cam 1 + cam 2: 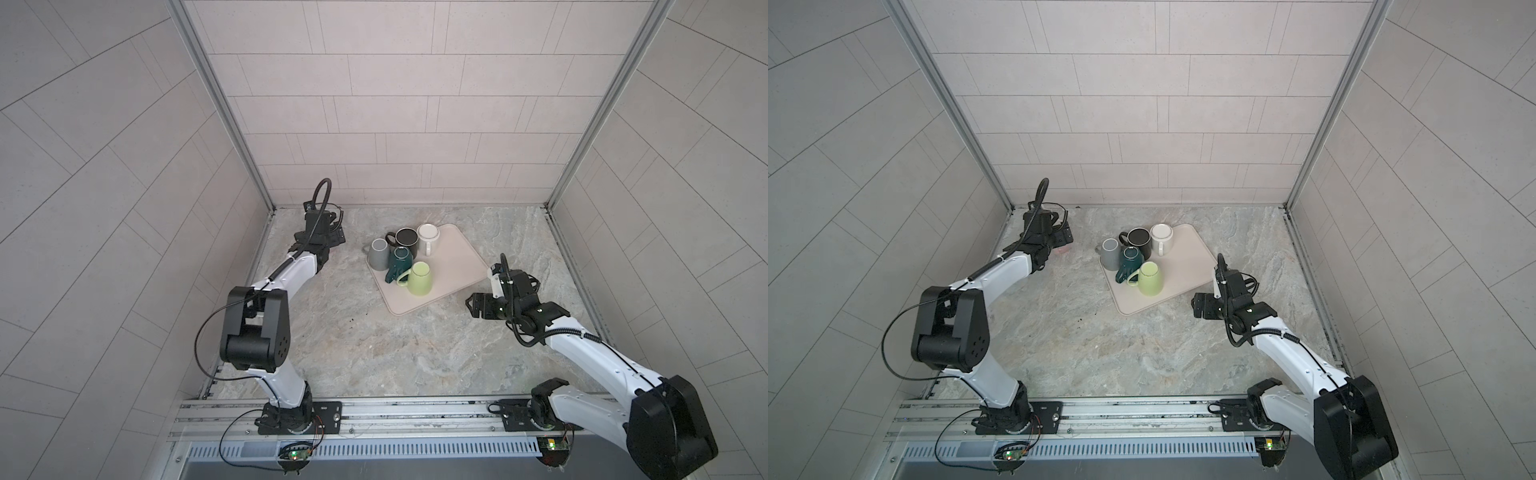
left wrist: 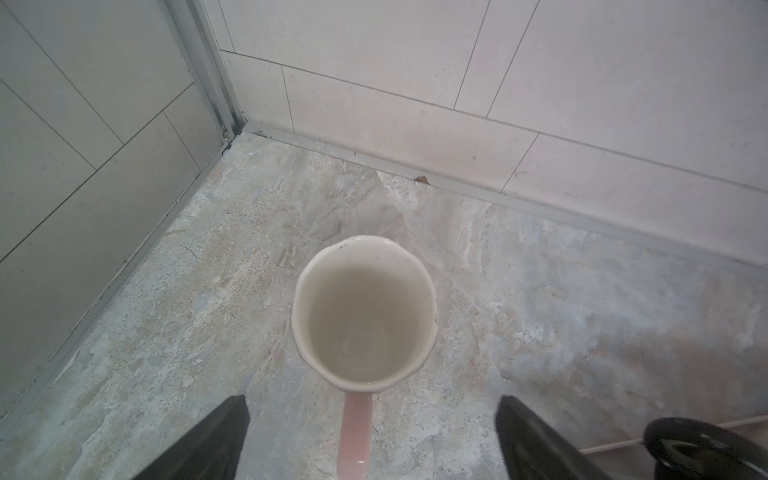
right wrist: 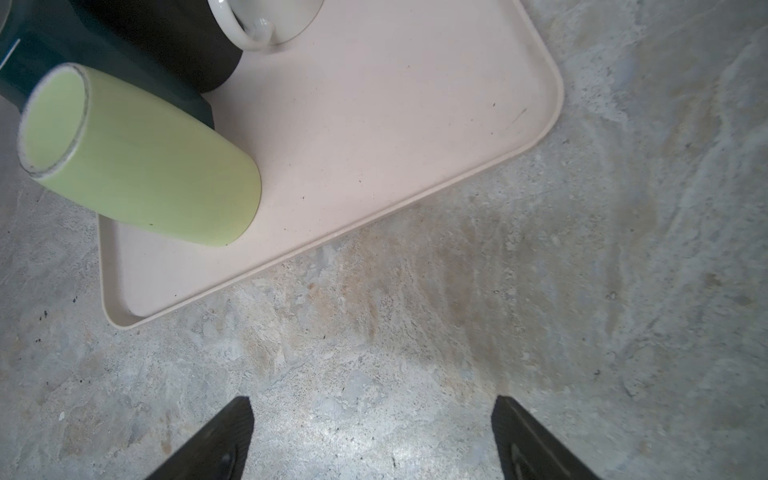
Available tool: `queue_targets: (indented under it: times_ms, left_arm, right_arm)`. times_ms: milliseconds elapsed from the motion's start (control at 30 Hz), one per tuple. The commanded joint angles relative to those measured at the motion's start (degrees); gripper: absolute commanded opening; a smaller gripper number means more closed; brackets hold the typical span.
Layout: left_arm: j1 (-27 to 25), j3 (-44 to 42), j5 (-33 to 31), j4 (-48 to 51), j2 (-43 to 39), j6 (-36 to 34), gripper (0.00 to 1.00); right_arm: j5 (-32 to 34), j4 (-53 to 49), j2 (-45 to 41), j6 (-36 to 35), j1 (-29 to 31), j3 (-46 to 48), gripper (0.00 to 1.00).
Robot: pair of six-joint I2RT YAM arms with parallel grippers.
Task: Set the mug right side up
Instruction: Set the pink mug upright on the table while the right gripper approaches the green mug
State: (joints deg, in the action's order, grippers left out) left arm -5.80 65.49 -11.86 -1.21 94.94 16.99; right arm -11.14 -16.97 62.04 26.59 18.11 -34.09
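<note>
Left wrist view, mug: the pink mug is standing upright on the counter, with its mouth facing up and its handle pointing back between the fingers.
Left end effector: the left end effector is holding its fingers wide apart on either side of the handle, not touching it.
Mug's place: in a top view the mug is peeking out left of centre, under the left arm's tip, near the counter's rear left corner.
Edges: the corner post and the rear wall's metal strip are running near the mug, and bare counter is lying all round it.
Right end effector: the right end effector is hovering with its fingers spread over bare counter, just off the tray.
Tray: five mugs are crowding its left part. The green mug is standing upside down nearest the front edge, and the right half is lying bare.
</note>
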Motion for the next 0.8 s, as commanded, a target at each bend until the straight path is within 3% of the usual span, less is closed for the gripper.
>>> queue_targets:
  times_ms: [0,133,233,300,500,767]
  left_arm:
    - [-1.0,-1.6,-0.9,2.0,-3.9,1.6,1.00]
    - [-5.0,-5.4,-1.6,2.3,-8.9,-0.5,1.00]
    - [-11.7,-7.9,-9.8,5.2,-12.3,-5.1,1.00]
    - [-14.7,-11.5,-10.1,6.0,-15.4,-3.5,1.00]
    - [-19.7,-24.4,-6.7,5.0,-27.7,1.7,1.00]
    - [-21.1,-36.3,-3.1,1.2,-39.3,2.7,1.00]
  right_arm:
    - [0.5,-1.4,0.1,0.8,1.0,-1.0,0.90]
    - [0.9,-1.7,1.7,2.3,3.9,-3.9,0.90]
    - [-0.1,-1.6,3.9,4.1,7.8,-6.7,0.89]
    - [1.3,-2.7,5.6,4.9,10.8,-9.1,0.89]
    - [5.9,-1.2,11.1,9.5,16.8,-15.1,0.87]
    - [12.0,-3.6,24.7,17.8,23.9,-26.1,0.84]
